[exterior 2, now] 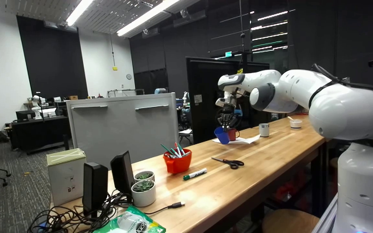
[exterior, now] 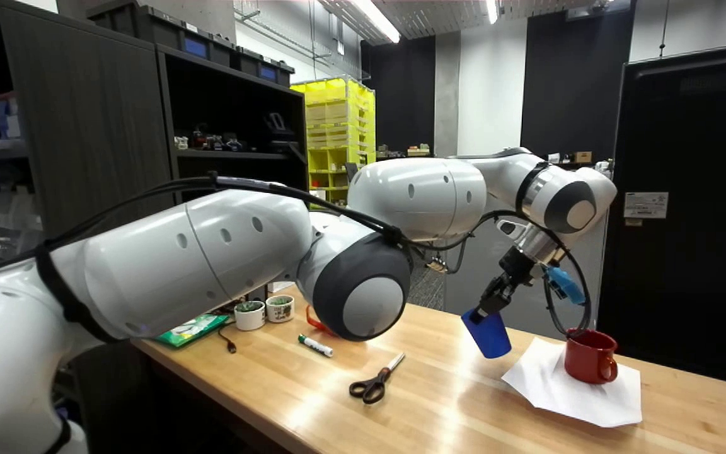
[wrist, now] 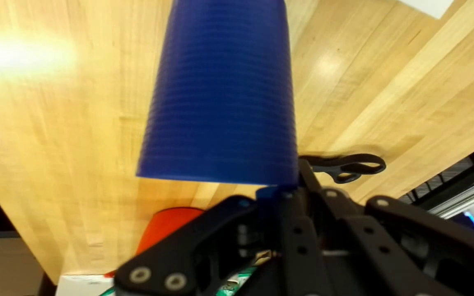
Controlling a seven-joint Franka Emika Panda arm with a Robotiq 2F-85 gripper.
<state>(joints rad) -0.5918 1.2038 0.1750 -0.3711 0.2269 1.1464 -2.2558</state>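
My gripper (exterior: 478,314) is shut on the wall of a blue cup (exterior: 488,335) at its wider end. The cup hangs tilted above the wooden table, its narrower end pointing down and away from the fingers. In the wrist view the ribbed blue cup (wrist: 220,94) fills the upper middle and hides part of one fingertip. Close by stands a red mug (exterior: 590,356) on a creased sheet of white paper (exterior: 580,407). Black-handled scissors (exterior: 372,386) lie on the table nearer the arm's base; in the wrist view the scissors (wrist: 358,163) show beside the fingers.
A green-capped marker (exterior 2: 194,174) lies near an orange-red container (exterior 2: 177,164) of pens. Potted succulents (exterior 2: 143,195), black speakers (exterior 2: 95,187), tangled cables and a green bag (exterior 2: 131,223) occupy one table end. A white can (exterior 2: 264,129) stands beyond the paper.
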